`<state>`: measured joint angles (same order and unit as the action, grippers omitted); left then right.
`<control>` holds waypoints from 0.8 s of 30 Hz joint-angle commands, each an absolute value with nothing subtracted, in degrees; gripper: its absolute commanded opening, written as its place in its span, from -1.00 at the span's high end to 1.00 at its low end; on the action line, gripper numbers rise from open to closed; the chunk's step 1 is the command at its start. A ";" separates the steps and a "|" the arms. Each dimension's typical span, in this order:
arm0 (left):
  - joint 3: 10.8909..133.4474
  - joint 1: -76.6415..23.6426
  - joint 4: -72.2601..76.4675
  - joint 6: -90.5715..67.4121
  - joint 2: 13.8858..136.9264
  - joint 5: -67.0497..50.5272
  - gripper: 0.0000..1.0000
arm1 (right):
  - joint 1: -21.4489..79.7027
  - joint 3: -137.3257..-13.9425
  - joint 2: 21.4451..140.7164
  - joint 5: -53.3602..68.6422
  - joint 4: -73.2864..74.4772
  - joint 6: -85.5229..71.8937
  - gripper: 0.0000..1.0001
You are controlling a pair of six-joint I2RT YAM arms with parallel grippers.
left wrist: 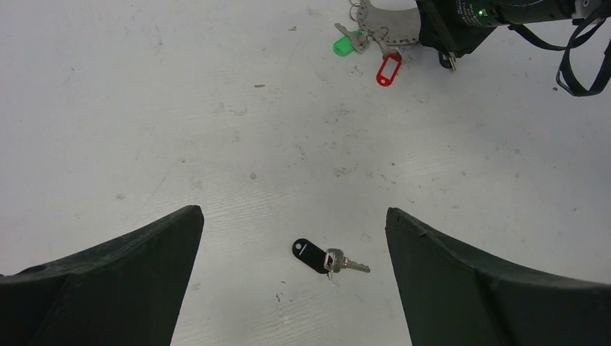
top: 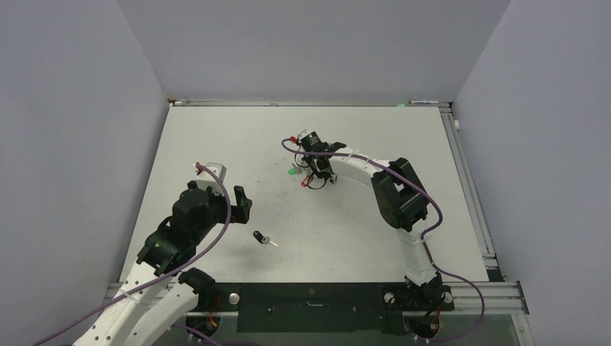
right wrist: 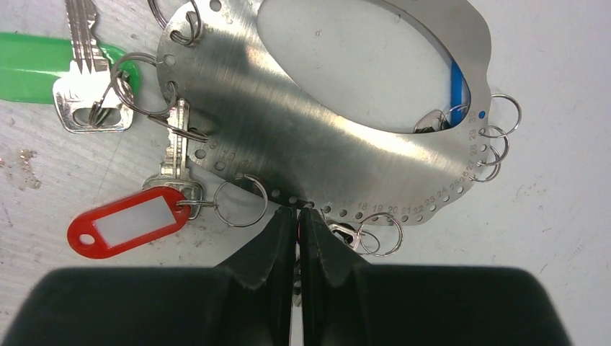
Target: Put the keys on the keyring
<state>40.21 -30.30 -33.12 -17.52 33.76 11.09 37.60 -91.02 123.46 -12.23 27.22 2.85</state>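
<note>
A loose silver key with a black tag (top: pixel 264 238) lies on the table; in the left wrist view the key (left wrist: pixel 328 258) lies between and below my open fingers. My left gripper (top: pixel 225 189) (left wrist: pixel 293 210) is open and empty above it. The keyring (right wrist: pixel 288 122) is a flat grey metal loop with numbered holes, lying on the table with keys on a green tag (right wrist: pixel 29 65), a red tag (right wrist: pixel 130 222) and a blue tag (right wrist: pixel 457 83). My right gripper (right wrist: pixel 297 210) (top: pixel 317 175) is shut on the keyring's near edge. The keyring also shows in the left wrist view (left wrist: pixel 389 29).
Several empty small split rings (right wrist: pixel 497 137) hang from the keyring's edge. The white table (top: pixel 238 137) is bounded by grey walls at the back and sides. The right arm (top: pixel 396 194) reaches across the table's middle.
</note>
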 commanded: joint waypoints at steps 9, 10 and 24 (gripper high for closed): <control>40.19 -29.62 -29.77 -16.96 33.29 9.69 -0.93 | 39.66 -94.14 118.32 -4.61 35.39 -15.49 0.90; 40.17 -29.62 -29.78 -16.96 33.24 9.63 -0.93 | 39.65 -93.11 117.61 -2.16 35.14 -17.48 0.90; 37.25 -29.62 -23.41 -15.96 27.95 3.27 -1.00 | 38.89 -79.40 100.75 19.96 18.86 -39.91 0.90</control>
